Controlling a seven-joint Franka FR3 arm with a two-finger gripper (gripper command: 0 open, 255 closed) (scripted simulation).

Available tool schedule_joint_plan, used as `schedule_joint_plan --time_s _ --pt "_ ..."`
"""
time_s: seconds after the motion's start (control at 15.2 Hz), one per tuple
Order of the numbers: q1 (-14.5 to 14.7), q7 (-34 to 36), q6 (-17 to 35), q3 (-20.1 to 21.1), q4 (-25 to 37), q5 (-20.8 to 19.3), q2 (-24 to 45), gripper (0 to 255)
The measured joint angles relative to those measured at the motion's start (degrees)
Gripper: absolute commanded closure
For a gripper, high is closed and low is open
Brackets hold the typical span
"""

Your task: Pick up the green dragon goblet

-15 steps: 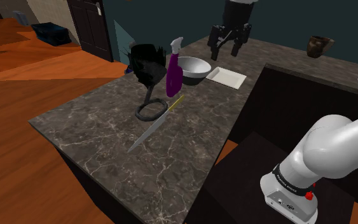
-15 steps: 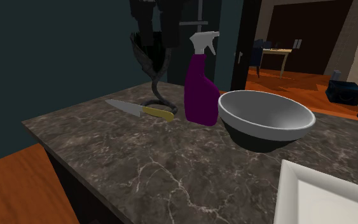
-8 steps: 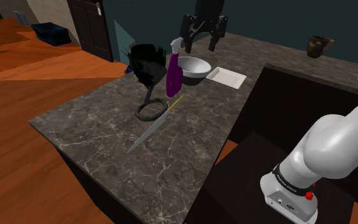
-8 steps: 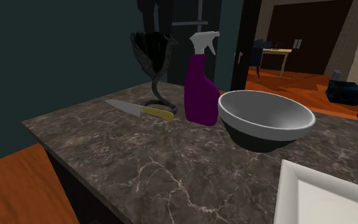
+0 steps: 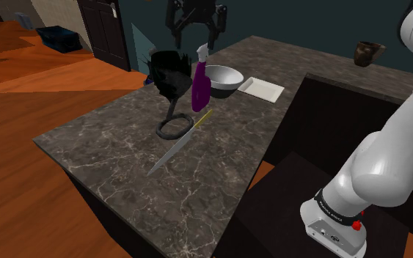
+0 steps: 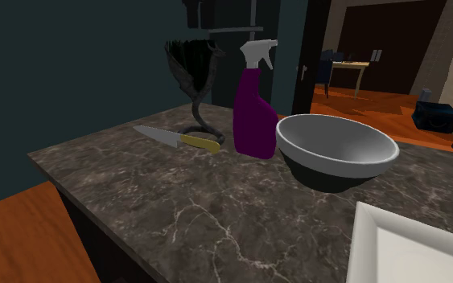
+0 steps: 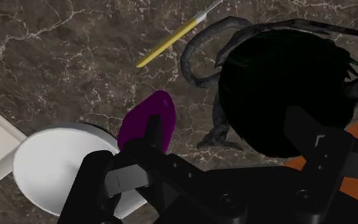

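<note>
On the marble surface [image 5: 117,146], the goblet [image 5: 169,73] crowds a purple spray bottle [image 5: 200,86], which the empty, spread-fingered gripper [image 5: 195,26], upper centre, could topple.

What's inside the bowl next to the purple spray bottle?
The bowl looks empty, its pale inside bare. Its near rim hides the closest inner wall in the second exterior view.

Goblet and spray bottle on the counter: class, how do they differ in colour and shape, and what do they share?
Colour: the goblet is dark, almost black; the spray bottle is purple with a white trigger head. Shape: the goblet is a spiky cup on a thin coiled stem; the spray bottle is solid-bodied. Both stand upright on the marble counter.
</note>
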Motion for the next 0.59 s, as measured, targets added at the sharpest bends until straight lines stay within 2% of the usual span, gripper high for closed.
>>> schedule_joint_plan --time_s 0.07,0.2,0.59 --pt "0.4 0.9 -0.7 0.3 2.5 -0.3 1.8 0" --pt "0.6 1.5 -0.2 0.5 2.5 -0.3 2.2 0" --pt "0.4 1.1 4.8 0.4 -4.2 0.4 0.5 0"
